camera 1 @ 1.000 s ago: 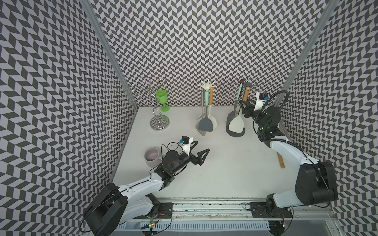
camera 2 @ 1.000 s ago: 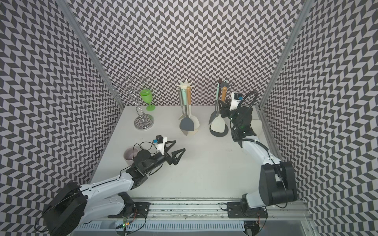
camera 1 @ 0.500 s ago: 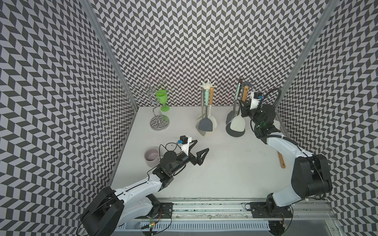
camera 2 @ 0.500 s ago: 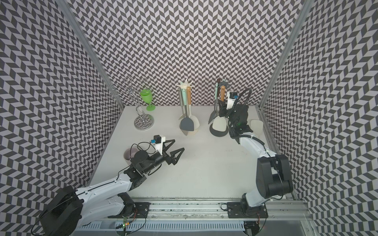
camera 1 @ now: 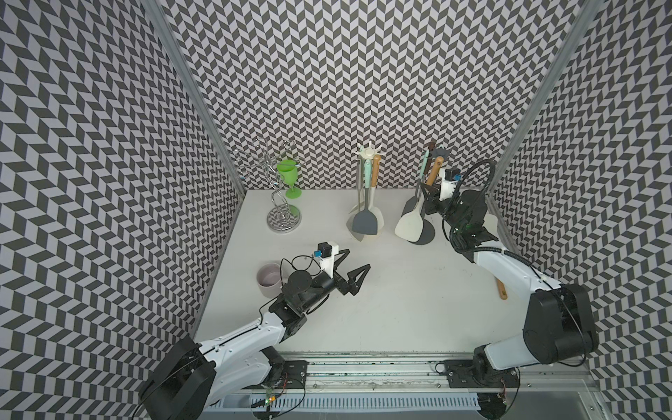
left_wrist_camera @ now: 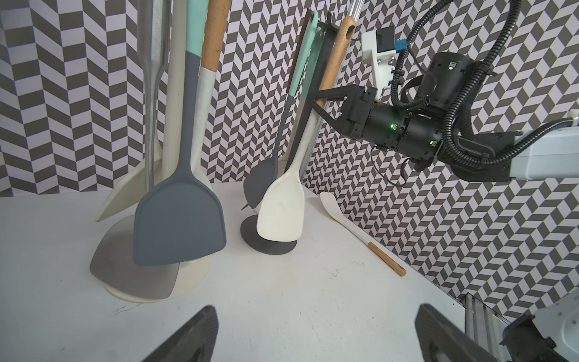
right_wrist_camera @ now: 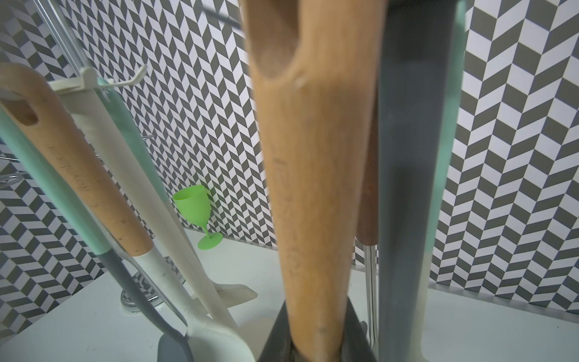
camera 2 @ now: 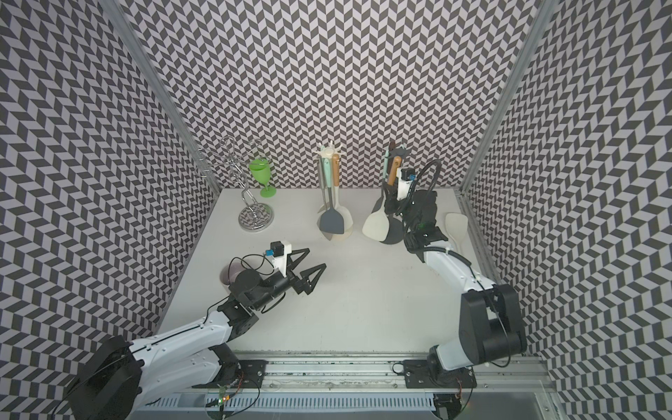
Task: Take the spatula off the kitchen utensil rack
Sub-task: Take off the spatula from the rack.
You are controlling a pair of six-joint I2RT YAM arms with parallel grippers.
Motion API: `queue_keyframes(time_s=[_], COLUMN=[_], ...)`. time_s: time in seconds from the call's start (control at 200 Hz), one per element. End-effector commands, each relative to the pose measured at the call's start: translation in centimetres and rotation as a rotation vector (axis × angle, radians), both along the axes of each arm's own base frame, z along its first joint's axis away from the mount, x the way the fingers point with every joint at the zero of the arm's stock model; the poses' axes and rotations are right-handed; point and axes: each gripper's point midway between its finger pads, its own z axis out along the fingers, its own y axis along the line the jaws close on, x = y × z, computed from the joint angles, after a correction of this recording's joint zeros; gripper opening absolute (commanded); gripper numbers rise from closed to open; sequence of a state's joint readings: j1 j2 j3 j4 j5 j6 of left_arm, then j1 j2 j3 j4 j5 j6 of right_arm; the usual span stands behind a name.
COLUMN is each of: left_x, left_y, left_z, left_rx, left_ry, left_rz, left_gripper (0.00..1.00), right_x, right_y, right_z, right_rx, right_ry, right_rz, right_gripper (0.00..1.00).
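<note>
In right wrist view: fingers (right_wrist_camera: 277, 340) grip spatula (right_wrist_camera: 313, 188) handle; top views unclear.

Left arm (camera 1: 251, 336) and right arm (camera 1: 509, 269): white link shells, black cylindrical joint housings. Fingers (left_wrist_camera: 194, 335): black, triangular, open-framed. Just behind the fingers, a white bracket (camera 1: 329, 259) carries a black camera cube (camera 1: 324, 248) with a blue connector (camera 1: 319, 254). On the right arm, a black corrugated conduit (left_wrist_camera: 450, 122) loops back from the fingers over the wrist housings, which bear small green indicator lights (left_wrist_camera: 391, 135).
</note>
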State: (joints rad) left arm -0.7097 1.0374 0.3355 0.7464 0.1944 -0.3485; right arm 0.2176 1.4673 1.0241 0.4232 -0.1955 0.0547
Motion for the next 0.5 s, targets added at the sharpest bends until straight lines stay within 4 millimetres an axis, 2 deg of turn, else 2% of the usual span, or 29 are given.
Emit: queue_keyframes(time_s=[0.0,0.235,0.386,0.496], left_x=[-0.2,-0.2,-0.3,-0.3], left_y=[0.3,0.3,0.3,0.4], left_z=[0.4,0.3,0.4,0.3], left_rx=[-0.005,-0.004,-0.004,-0.001], left_ry=[-0.026,-0.029,-0.036,-0.036], left_rz=[0.008,0.005,0.008,0.012], left_gripper=[1.0,1.0,1.0,1.0], right_x=[-2.0,-4.2,-4.9,-6.2], right_y=[0.2,0.6,1.1,1.3], right_z=[3.3,4.6,4.3,4.0], right_rx=[-0.018,-0.024,-0.034,-0.018], right_ry=[-0.111,-0.148,-0.115,-0.102], right_rz=[0.023,0.069,0.109,0.139], right_gripper=[0.0,0.0,0.0,0.0])
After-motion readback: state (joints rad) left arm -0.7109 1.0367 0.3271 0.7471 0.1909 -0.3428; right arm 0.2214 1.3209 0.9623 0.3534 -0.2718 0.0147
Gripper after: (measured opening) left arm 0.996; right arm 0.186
